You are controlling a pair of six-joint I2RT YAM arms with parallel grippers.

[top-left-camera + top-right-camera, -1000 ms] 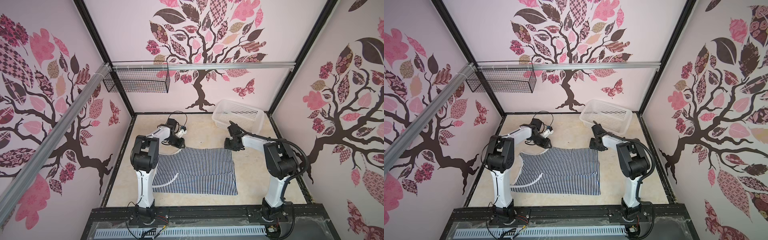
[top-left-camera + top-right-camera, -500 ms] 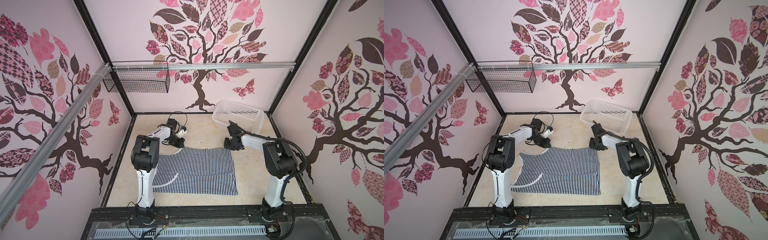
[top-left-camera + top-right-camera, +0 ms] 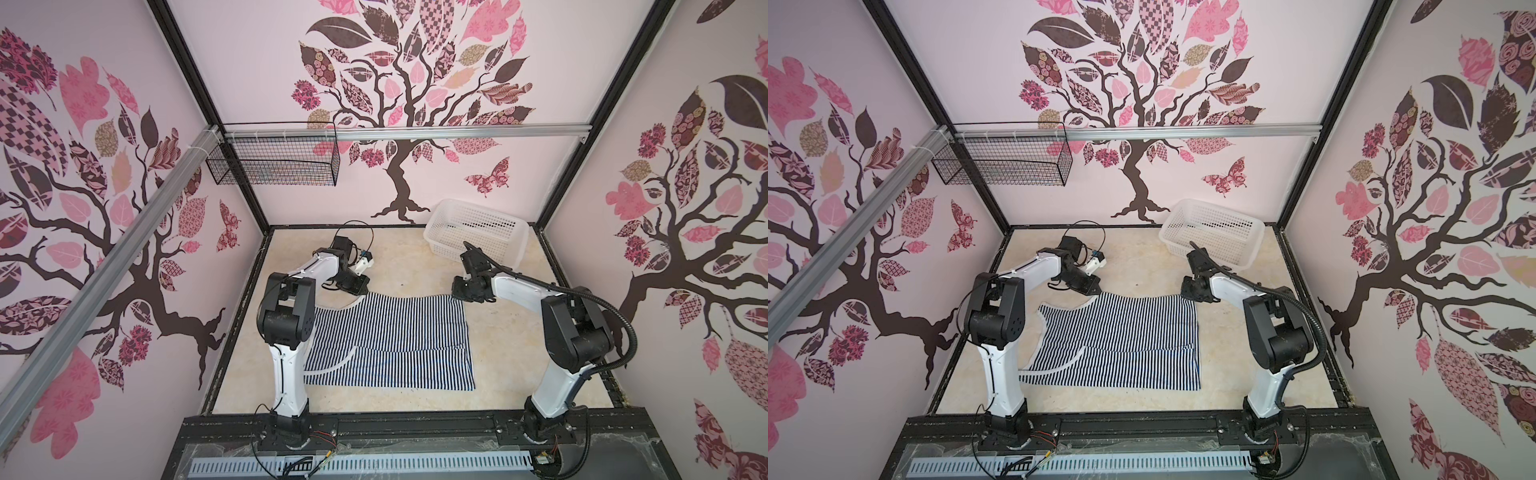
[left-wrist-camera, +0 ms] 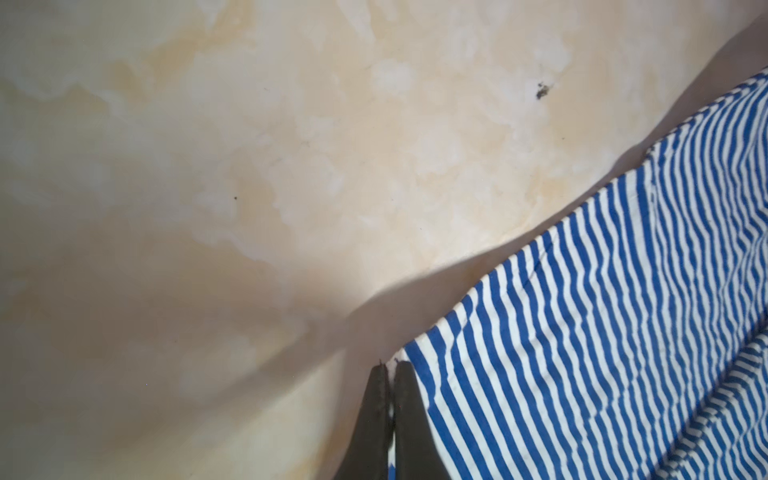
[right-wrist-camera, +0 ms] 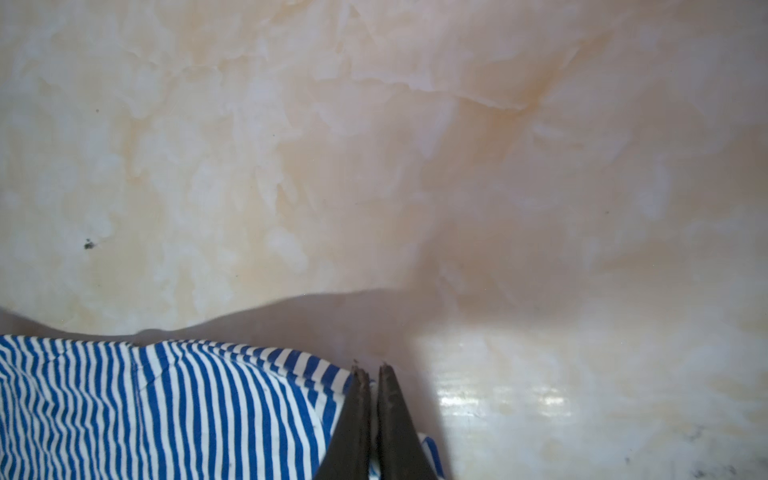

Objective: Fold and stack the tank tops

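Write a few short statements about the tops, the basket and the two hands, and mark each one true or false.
1. Both hands are shut. True: the left hand and the right hand each pinch striped cloth.
2. A top lies in the basket. False: the basket holds no top; both tops lie on the table.
3. The hands grip the edge nearest the arm bases. False: they grip the far edge of the broad-striped top, one at each end.
4. The fine-striped top shows nearer the arm bases than the broad-striped one. True.
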